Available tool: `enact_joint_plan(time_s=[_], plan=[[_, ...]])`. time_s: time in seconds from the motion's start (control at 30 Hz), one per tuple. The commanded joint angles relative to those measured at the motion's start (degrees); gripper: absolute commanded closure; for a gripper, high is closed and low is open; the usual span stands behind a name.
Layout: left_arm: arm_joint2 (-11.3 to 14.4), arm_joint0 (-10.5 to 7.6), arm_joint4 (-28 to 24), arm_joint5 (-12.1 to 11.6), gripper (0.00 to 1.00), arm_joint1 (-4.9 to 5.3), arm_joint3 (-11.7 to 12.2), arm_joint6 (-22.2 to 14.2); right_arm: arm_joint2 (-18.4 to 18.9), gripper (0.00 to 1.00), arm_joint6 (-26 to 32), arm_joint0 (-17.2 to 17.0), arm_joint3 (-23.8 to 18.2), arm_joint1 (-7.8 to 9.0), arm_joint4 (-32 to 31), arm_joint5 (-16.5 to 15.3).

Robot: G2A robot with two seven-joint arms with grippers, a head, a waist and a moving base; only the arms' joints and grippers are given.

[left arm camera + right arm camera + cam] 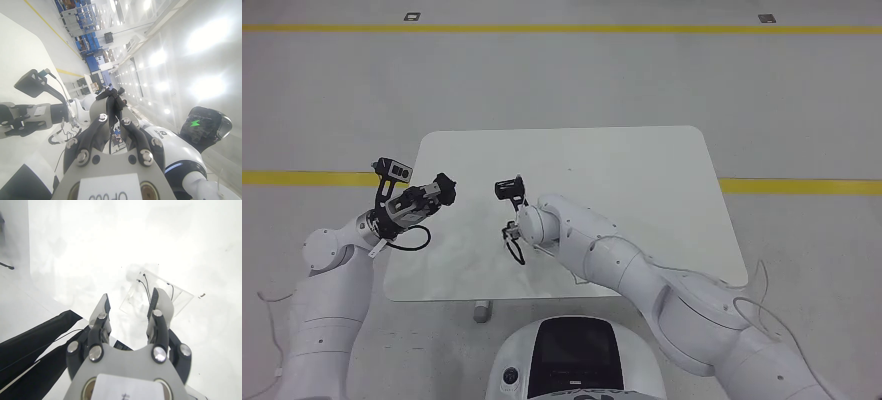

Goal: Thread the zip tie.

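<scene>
A white surface [642, 160] with rounded corners stands on a pale floor [802, 80] crossed by yellow lines. Both arms hang over its near left part, tips turned toward each other with a gap between them.

The left tool [113, 100] is pressed together on a thin black strand that I take to be the zip tie [109, 138]. A bunched dark end sticks out past the fingertips, and the thin tail runs back between the fingers toward the wrist. The tie is held off the surface and aimed sideways at the other arm. That looks like a presentation for a meeting in the air, where one end can be fed through the head without the surface in the way. Whether the head or the tail leads I cannot tell.

The right tool [130, 298] is spread wide, with nothing between its ribbed pads [152, 300], and it points down at the surface. Below it lies a clear tray [181, 300] holding several spare ties [146, 289], thin and black, laid roughly side by side. The tray probably keeps the stock gathered in one reachable spot.

The open jaws suggest this arm is ready to take a free end, from the partner's tie or from the tray. Threading seems not yet done, since only one tool grips anything.
</scene>
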Motion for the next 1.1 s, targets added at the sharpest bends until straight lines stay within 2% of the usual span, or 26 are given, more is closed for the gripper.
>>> enact_joint_plan(time_s=[0.0,0.3,0.53,0.8,0.87,1.07], plan=[[0.00,0.00,0.00,0.00,1.00,0.00,0.00,0.00,-0.03,1.00,0.30,0.13,0.36,-0.34,-0.71,0.25],[0.00,0.00,0.00,0.00,1.00,0.00,0.00,0.00,0.51,1.00,0.48,0.11,2.95,-1.88,-2.74,0.73],[0.00,0.00,0.00,0.00,1.00,0.00,0.00,0.00,0.43,1.00,4.02,1.08,4.08,-3.01,-5.78,0.73],[0.00,0.00,0.00,0.00,1.00,0.00,0.00,0.00,0.43,1.00,4.02,1.08,4.08,-3.01,-5.78,0.73],[0.00,0.00,0.00,0.00,1.00,0.00,0.00,0.00,0.21,1.00,2.66,0.40,4.09,-2.93,-7.22,0.73],[0.00,0.00,0.00,0.00,1.00,0.00,0.00,0.00,0.52,1.00,3.79,-0.04,5.39,-3.16,-10.80,0.73]])
